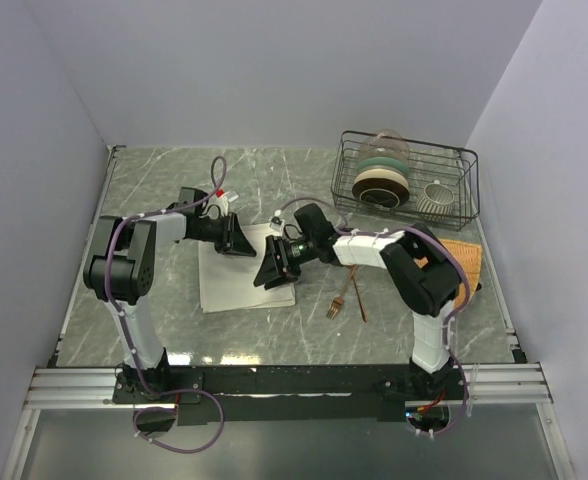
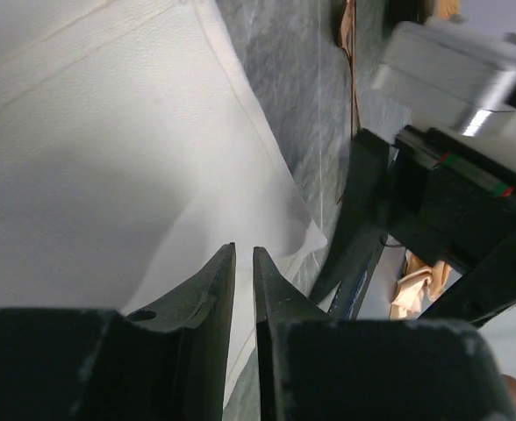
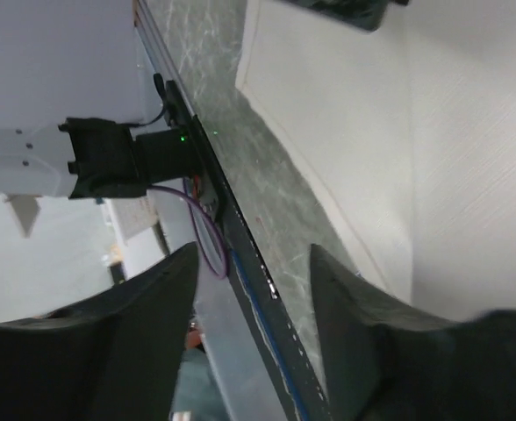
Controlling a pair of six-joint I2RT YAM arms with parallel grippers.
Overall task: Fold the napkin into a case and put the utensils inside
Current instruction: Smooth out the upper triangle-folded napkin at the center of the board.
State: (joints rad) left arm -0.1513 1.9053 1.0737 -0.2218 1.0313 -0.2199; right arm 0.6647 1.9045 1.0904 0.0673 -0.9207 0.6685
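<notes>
The cream-white napkin (image 1: 236, 285) lies flat on the grey marble table, left of centre. It fills the left wrist view as the napkin (image 2: 109, 158) and shows in the right wrist view as the napkin (image 3: 372, 132). My left gripper (image 1: 242, 245) is low over its far right part; in the left wrist view the gripper (image 2: 244, 250) has only a thin gap between its jaws, with cloth showing behind it. My right gripper (image 1: 272, 272) hovers at the napkin's right edge, open and empty (image 3: 254, 272). The copper fork (image 1: 338, 300) and spoon (image 1: 358, 302) lie crossed on the table to the right.
A black wire rack (image 1: 464, 195) with plates and a ribbed cup stands at the back right. An orange woven mat (image 1: 466, 262) lies under the right arm's elbow. Grey walls close in the table on three sides.
</notes>
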